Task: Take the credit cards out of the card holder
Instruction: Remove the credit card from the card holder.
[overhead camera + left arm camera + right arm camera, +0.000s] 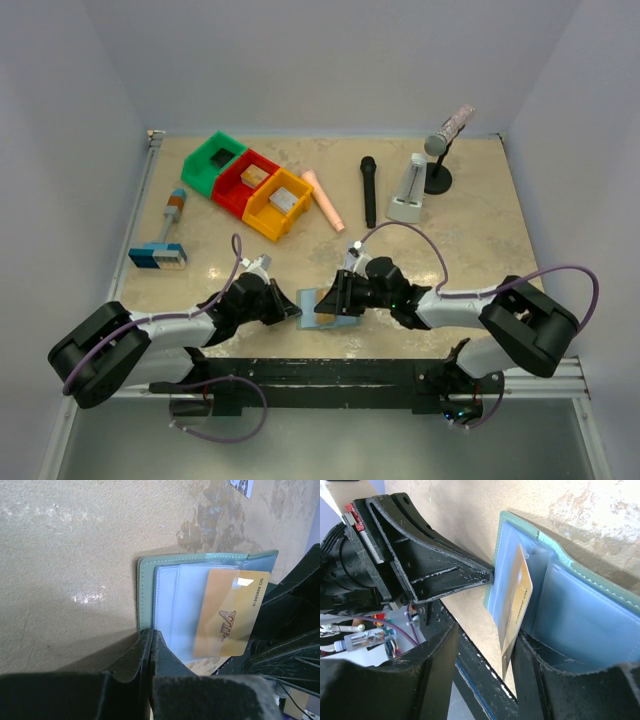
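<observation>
At the near edge of the table (480, 250), top view: the card holder (310, 300) lies open and flat between the two arms; the golden card (326, 318) shows on it as a tan patch. The left gripper (292, 312) meets the holder from the left; the right gripper (338, 297) sits over it from the right. Three bins (247, 185) (green, red, orange) stand side by side at the far left.

Left wrist view: the left gripper (151, 639) has its fingers pressed together with no gap; the tips touch the green-edged near side of the card holder (146, 590); whether a flap is pinched between them cannot be told. The golden card (232, 612) shows its printed face over the clear pocket panels.

Right wrist view: the right gripper (482, 642) has its fingers partly apart; the golden card (517, 600) stands on edge between them, tilted up off the blue inner panels of the card holder (580, 610); it lies close against one finger, with a clear gap to the other. The left gripper (487, 575) touches the holder's outer edge.
</observation>
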You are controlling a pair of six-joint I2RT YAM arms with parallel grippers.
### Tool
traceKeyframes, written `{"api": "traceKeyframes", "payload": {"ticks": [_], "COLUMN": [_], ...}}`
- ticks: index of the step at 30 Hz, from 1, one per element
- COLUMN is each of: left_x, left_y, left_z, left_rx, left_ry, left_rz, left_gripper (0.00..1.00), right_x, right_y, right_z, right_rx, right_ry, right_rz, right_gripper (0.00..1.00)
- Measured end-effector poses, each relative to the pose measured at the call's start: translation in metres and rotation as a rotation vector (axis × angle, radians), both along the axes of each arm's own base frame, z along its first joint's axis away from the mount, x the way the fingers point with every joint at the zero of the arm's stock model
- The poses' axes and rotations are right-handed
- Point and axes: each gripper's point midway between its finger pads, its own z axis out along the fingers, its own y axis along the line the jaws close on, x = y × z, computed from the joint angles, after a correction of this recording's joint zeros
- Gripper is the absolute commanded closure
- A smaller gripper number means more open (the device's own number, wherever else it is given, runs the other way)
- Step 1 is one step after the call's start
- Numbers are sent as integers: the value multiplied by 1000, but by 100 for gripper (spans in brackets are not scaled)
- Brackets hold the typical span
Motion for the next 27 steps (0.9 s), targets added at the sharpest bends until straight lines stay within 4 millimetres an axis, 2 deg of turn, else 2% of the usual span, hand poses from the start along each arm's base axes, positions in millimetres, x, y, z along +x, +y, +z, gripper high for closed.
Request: {"api": "traceKeyframes", "payload": {"ticks": [9,13,18,22,27], "left_x": [0,0,0,0,-1], "left_y": [0,0,0,1,4], "left_z": [0,0,0,1,1], "left_rx": [-5,-5,-4,-3,8], "left_ry": [3,1,-1,-2,-2], "left_rz": [6,6,5,7,17], "left_gripper": [100,100,100,100,100], "right_x": [2,2,2,3,4], "right_y": [-6,-10,-15,-17,-22], "right_z": [1,0,-7,-11,-14], "right_rx": [-16,-31,-65,-84,-104], "right_ry": [-14,-18,-8,-5,5], "right_rz": [-17,-26,-38,-50,-66], "right_gripper": [59,74,86,100,100]}}
